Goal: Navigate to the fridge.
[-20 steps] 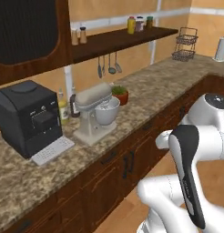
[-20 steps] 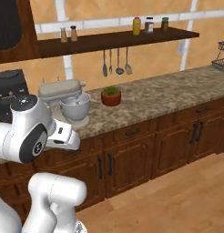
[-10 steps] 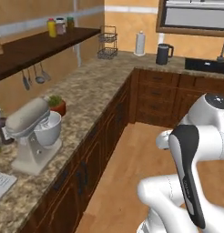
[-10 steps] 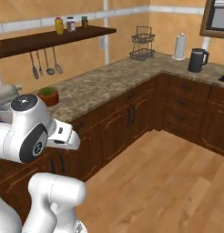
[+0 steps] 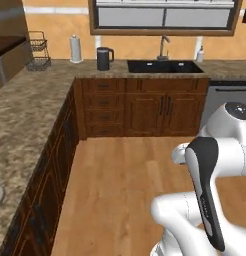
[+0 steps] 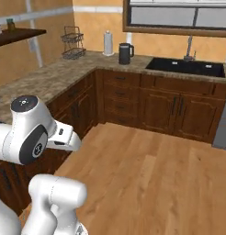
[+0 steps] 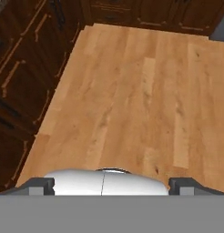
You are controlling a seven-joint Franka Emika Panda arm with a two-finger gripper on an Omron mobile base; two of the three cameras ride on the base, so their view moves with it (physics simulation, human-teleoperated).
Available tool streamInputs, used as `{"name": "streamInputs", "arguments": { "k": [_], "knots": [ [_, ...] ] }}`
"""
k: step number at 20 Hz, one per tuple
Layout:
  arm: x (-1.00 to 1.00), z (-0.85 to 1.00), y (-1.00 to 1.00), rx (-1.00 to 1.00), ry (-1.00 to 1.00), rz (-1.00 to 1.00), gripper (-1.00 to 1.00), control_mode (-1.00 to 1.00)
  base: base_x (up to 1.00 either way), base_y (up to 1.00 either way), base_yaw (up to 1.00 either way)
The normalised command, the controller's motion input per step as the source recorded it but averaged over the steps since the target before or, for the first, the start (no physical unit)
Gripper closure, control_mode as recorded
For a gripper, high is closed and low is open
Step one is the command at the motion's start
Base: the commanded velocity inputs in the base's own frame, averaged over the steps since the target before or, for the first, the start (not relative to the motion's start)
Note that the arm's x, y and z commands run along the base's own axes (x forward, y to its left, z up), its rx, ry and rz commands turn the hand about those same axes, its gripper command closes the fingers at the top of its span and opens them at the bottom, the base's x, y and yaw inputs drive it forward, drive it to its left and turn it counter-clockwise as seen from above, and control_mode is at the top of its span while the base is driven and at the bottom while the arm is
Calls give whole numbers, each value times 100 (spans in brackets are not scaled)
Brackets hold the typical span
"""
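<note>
— straight ahead of the base, what's there?
— a corner of dark wood cabinets (image 6: 161, 108) under a speckled stone counter (image 5: 30, 107) that runs along the left side and turns across the back wall. a black sink (image 5: 165, 66) with a faucet (image 5: 164, 46) is set into the back run, under a wide window (image 5: 164, 17)

— anything standing on the counter?
— a black kettle (image 5: 103, 58) just left of the sink, a white paper towel roll (image 5: 75, 49) beside it, and a wire rack (image 6: 72, 43) further along toward the corner. a small bottle (image 5: 200, 53) stands at the right end of the sink

— and the fridge, can you spot it?
— no tall grey fridge anywhere i can make out from either side. the only grey front is a low panel (image 5: 222, 97) under the counter right of the sink, cut by the frame edge, and it's no taller than the cabinets

— where's the arm?
— folded up close over the base, white links with dark joints (image 5: 207, 187), low on the right from the left camera and low on the left from the right one (image 6: 27, 135). it hangs above bare wooden floor (image 6: 147, 179)

— the fingers, are they spread or pressed together?
— looking down along the hand, the gripper (image 7: 104, 186) points at the floorboards, with the cabinet doors off to the left. the two dark fingertips (image 7: 38, 185) sit well apart at the bottom corners, spread wide, nothing between them
</note>
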Motion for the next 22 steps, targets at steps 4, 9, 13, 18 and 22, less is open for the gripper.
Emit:
{"name": "streamInputs", "arguments": {
  "k": [4, 9, 13, 18, 22],
  "knots": [
    [0, 0, 0, 0, 0, 0, -100, 100, 6, -40, -57],
    [0, 0, 0, 0, 0, 0, -100, 100, 10, -46, -62],
    [0, 0, 0, 0, 0, 0, -100, 100, 17, -41, -64],
    [0, 0, 0, 0, 0, 0, -100, 100, 17, -40, -63],
    [0, 0, 0, 0, 0, 0, -100, 100, 16, -46, -64]
  ]
}}
